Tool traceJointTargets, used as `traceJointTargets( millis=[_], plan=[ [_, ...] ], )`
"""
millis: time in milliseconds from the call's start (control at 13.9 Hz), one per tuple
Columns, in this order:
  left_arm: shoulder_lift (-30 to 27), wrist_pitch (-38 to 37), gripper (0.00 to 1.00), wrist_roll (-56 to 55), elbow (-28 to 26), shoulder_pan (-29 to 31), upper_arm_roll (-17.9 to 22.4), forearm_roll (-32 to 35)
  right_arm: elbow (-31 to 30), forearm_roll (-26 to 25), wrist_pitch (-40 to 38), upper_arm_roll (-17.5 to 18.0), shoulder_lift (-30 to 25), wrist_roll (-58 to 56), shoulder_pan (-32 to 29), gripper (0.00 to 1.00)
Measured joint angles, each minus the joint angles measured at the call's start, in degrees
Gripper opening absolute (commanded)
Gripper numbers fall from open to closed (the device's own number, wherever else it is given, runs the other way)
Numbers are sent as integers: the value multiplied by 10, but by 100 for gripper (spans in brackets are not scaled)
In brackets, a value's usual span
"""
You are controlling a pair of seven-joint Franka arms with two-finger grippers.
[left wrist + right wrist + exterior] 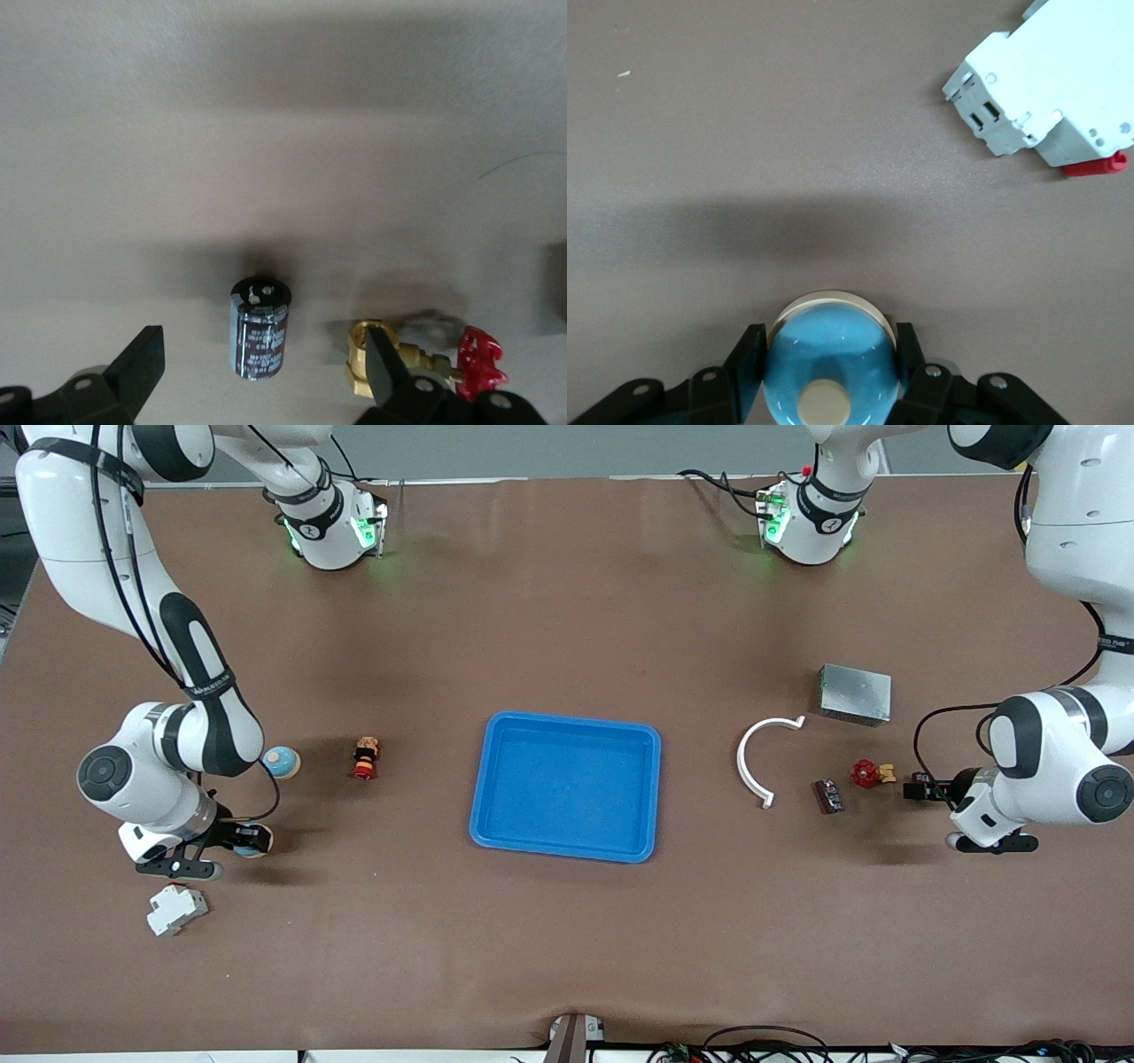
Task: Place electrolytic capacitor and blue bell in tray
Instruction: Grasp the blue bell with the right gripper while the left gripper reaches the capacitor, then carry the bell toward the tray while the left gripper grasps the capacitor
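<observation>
Blue tray (567, 786) sits empty mid-surface, so use it as your landmark. Your right hand (237, 840) is low at the right arm's end of the surface, well away from the tray and a bit nearer the front camera than the tray's middle. Its fingers (749, 367) are closed against both sides of the blue bell (829, 372), with its cream knob facing the wrist camera. You'll see a second blue ball-like thing (281, 762) close by, between that hand and a small red and black figure (366, 758), both on the right arm's side of the tray. A white breaker (176, 909) lies nearer the front camera than the hand.

Your left hand (921, 788) is at the left arm's end, fingers (133, 372) spread wide and holding nothing. The black capacitor (260, 328) lies on the surface between them, untouched. A brass valve with a red handle (416, 359) lies just beside it. On that side of the tray you also have a white curved strip (760, 760), a small dark block (828, 795) and a grey metal box (855, 694).
</observation>
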Motion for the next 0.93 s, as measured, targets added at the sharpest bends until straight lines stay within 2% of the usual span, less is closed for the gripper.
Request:
traceJointTargets(
  millis=[215, 502, 717, 933],
  plan=[
    [9, 3, 100, 0, -3, 1, 1, 0, 3, 0, -20, 1, -2, 24, 13, 0],
    [11, 8, 100, 0, -15, 3, 3, 0, 10, 0, -106, 7, -46, 149, 77, 0],
    [11, 9, 100, 0, -16, 5, 3, 0, 9, 1, -155, 40, -90, 274, 111, 0],
    [11, 9, 100, 0, -17, 15, 4, 0, 5, 1, -159, 83, -106, 395, 139, 0]
  ],
)
